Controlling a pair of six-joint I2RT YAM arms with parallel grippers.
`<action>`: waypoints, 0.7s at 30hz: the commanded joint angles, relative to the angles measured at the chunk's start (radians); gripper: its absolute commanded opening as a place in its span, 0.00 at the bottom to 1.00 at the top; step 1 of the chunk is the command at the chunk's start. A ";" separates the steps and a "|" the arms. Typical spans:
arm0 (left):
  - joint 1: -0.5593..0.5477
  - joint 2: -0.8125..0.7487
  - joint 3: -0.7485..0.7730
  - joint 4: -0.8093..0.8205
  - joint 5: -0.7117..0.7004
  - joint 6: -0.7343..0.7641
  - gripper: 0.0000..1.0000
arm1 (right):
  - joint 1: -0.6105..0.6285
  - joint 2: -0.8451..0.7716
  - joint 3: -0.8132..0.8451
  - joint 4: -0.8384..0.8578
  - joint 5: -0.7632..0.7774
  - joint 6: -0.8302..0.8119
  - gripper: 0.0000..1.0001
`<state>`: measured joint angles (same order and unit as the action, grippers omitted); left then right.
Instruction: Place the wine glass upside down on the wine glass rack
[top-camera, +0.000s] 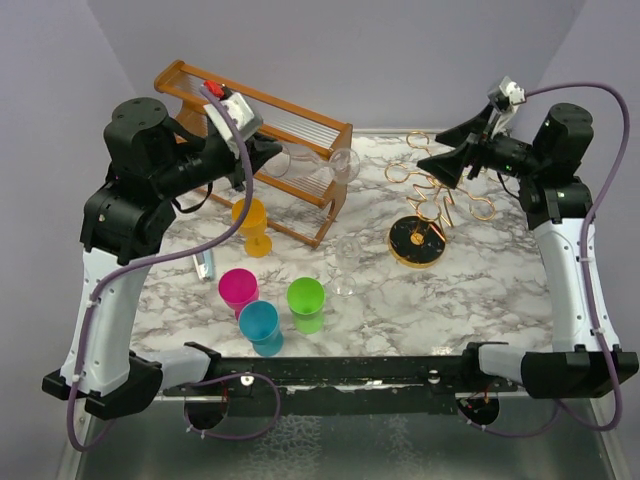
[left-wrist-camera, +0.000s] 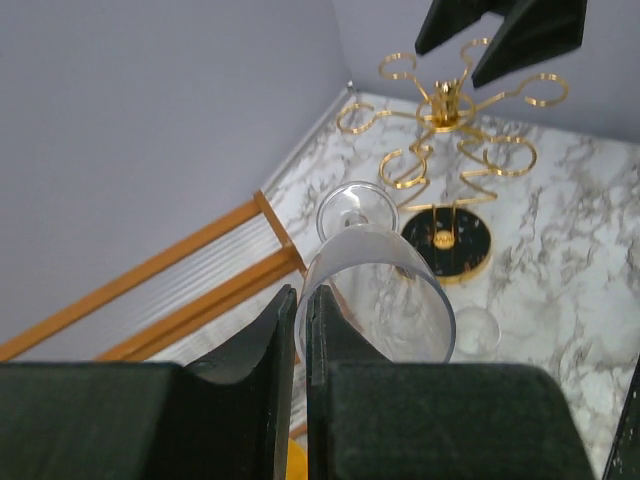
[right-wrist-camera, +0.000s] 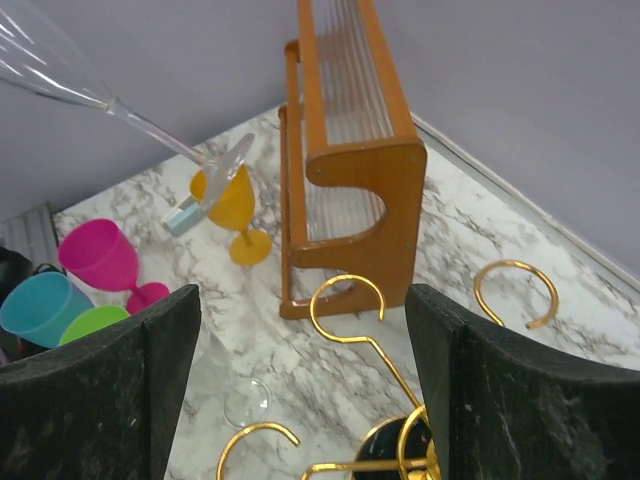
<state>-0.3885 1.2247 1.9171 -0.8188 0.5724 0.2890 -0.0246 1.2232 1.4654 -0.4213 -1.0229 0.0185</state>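
A clear wine glass (top-camera: 305, 162) hangs on its side in the air, its rim pinched in the closed left claw (top-camera: 262, 152), its foot pointing toward the gold wire rack (top-camera: 435, 205). The rack stands well apart to the right, upright on its round black base (top-camera: 418, 243) on the marble table (top-camera: 480, 290). The right claw (top-camera: 442, 162) hovers above the rack, fingers spread wide, gripping nothing. A wooden slatted shelf (top-camera: 300, 125) sits behind the glass. A second clear glass (top-camera: 347, 265) stands between shelf and rack. An orange goblet (top-camera: 253, 225), pink cup (top-camera: 238, 290), blue cup (top-camera: 260, 325) and green cup (top-camera: 306, 298) cluster near left.
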 joint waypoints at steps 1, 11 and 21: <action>-0.004 0.038 0.040 0.284 0.038 -0.224 0.00 | 0.096 0.038 0.060 0.147 0.005 0.140 0.81; -0.004 0.161 0.128 0.448 0.039 -0.408 0.00 | 0.238 0.126 0.111 0.206 0.203 0.298 0.70; -0.004 0.186 0.136 0.464 0.042 -0.422 0.00 | 0.241 0.128 0.099 0.262 0.298 0.354 0.44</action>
<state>-0.3885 1.4197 2.0148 -0.4332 0.5869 -0.1055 0.2111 1.3613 1.5501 -0.2070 -0.8032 0.3294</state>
